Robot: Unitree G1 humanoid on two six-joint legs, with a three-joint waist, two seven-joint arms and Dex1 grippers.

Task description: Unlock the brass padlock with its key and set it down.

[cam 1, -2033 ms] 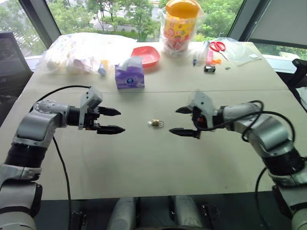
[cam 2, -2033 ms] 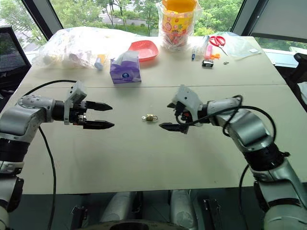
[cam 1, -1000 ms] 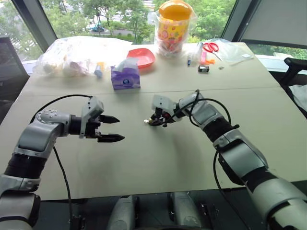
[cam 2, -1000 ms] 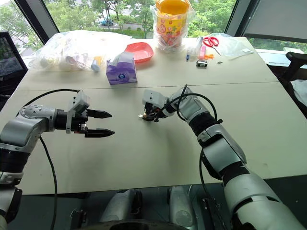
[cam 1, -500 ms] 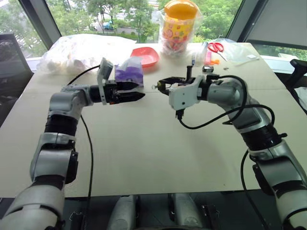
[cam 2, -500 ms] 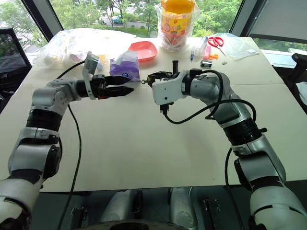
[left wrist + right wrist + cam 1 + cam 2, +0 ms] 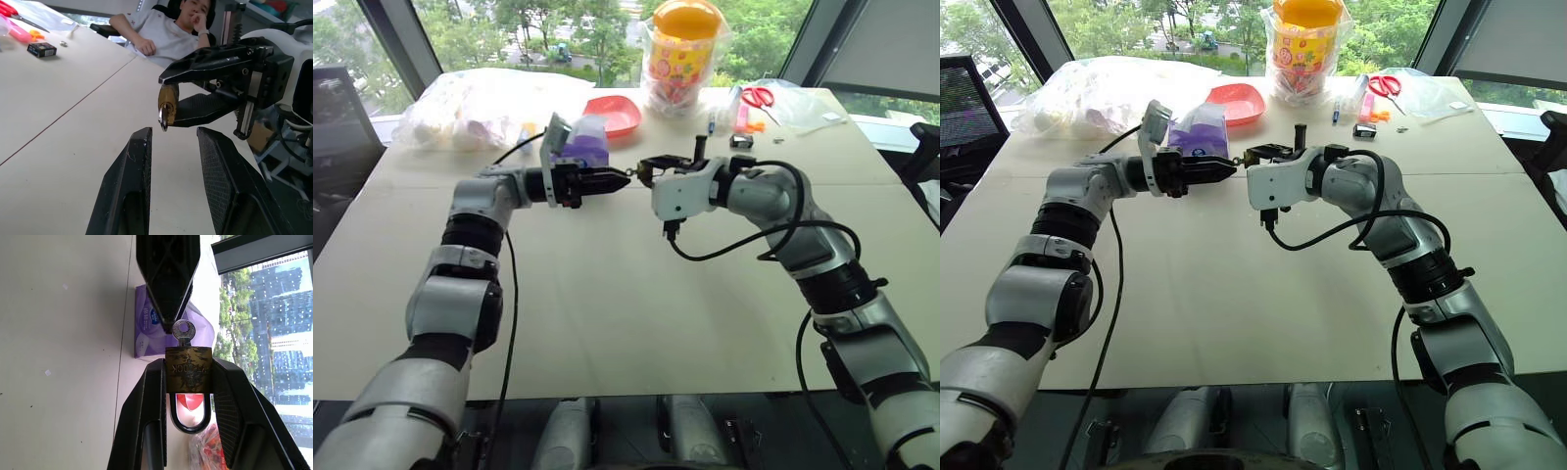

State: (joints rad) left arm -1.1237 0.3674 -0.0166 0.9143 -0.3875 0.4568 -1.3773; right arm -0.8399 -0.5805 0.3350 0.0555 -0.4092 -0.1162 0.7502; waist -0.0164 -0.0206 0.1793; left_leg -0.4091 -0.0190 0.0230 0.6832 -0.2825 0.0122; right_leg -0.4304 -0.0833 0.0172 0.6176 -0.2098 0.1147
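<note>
My right gripper [image 7: 188,363] is shut on the brass padlock [image 7: 188,374] and holds it in the air above the table [image 7: 607,313]. The silvery shackle [image 7: 190,423] points back toward the right wrist. The key [image 7: 183,331] sticks out of the brass body toward my left gripper [image 7: 173,129]. That gripper faces it level, fingertips [image 7: 144,134] just short of the key head [image 7: 163,117]. Its fingers stand a little apart with nothing between them. In the left eye view the two grippers meet tip to tip around the padlock [image 7: 635,174].
Behind the grippers sits a purple tissue pack [image 7: 582,147]. Farther back are a red bowl [image 7: 612,113], a yellow-lidded jar in a bag [image 7: 680,54], plastic bags [image 7: 475,103], red scissors [image 7: 759,95] and a small black box [image 7: 740,141]. A person [image 7: 166,29] sits beyond the table.
My right gripper took the padlock off the table and raised it. The left gripper rose, moved right up to the key, and its fingers narrowed.
</note>
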